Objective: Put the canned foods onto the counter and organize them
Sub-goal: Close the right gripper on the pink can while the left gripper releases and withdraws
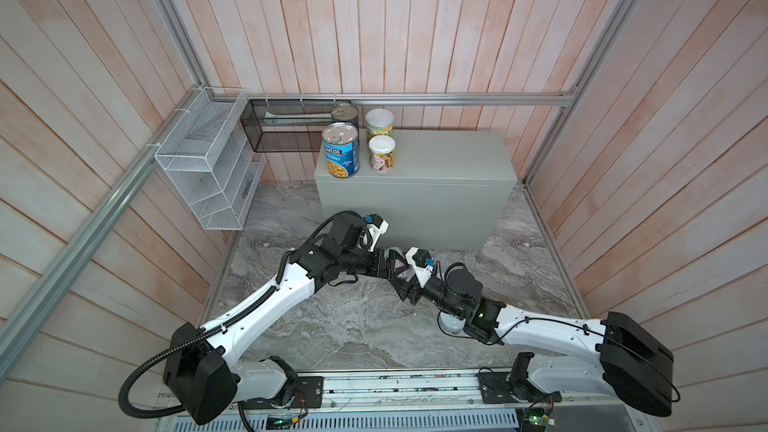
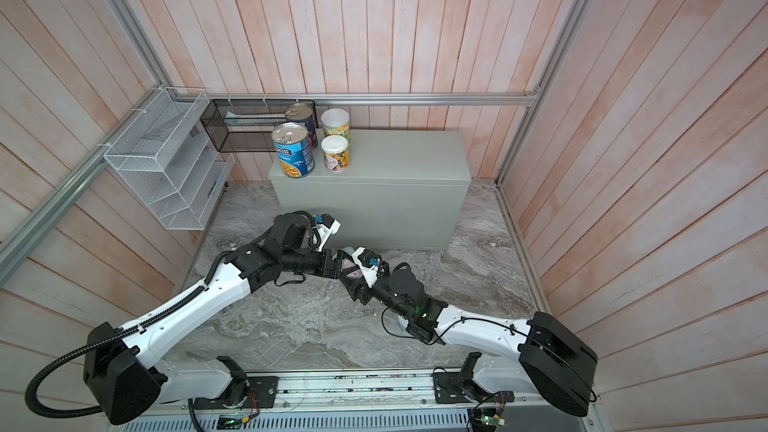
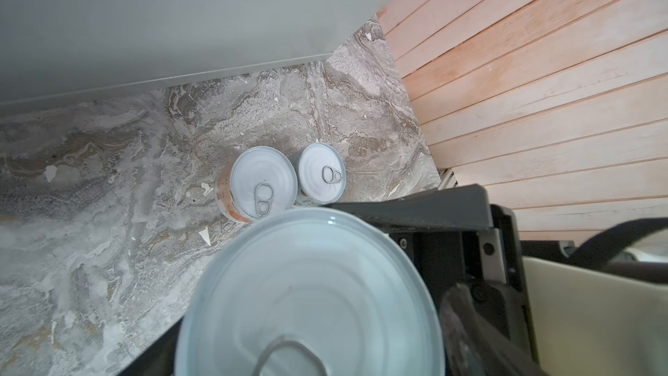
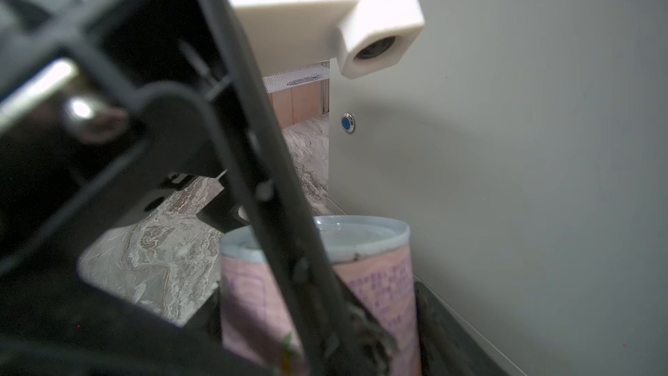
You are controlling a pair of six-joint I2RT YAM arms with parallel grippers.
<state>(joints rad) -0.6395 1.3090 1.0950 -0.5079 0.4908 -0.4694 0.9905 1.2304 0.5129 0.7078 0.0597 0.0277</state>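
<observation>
Fingers (image 4: 437, 327) of the right gripper (image 1: 402, 278) pinch the pink can (image 4: 379, 283) by its sides, above the marble (image 3: 108, 193) just near of the counter (image 1: 436, 160) front, left of its middle. The left gripper (image 1: 388, 265) sits close against the same can. We cannot tell whether its fingers are spread or pressing, since its wrist view shows mostly a blurred lid (image 3: 307, 302). That is our main worry: if the left has not fully let go, a lift by the right could twist the can loose. The grippers also meet nose to nose, so a careless move could clip one on the other. The right arm (image 1: 540, 326) could also knock a short can below it. We count seven cans:

- **On the counter:** four upright at its left end, a Progresso (image 1: 340, 151), a dark can (image 1: 345, 115) behind it and two white-lidded cans (image 1: 379, 122) (image 1: 381, 153).
- **In the grip:** the pink can.
- **On the marble:** two short cans (image 3: 264, 182) (image 3: 321, 175) side by side.
</observation>
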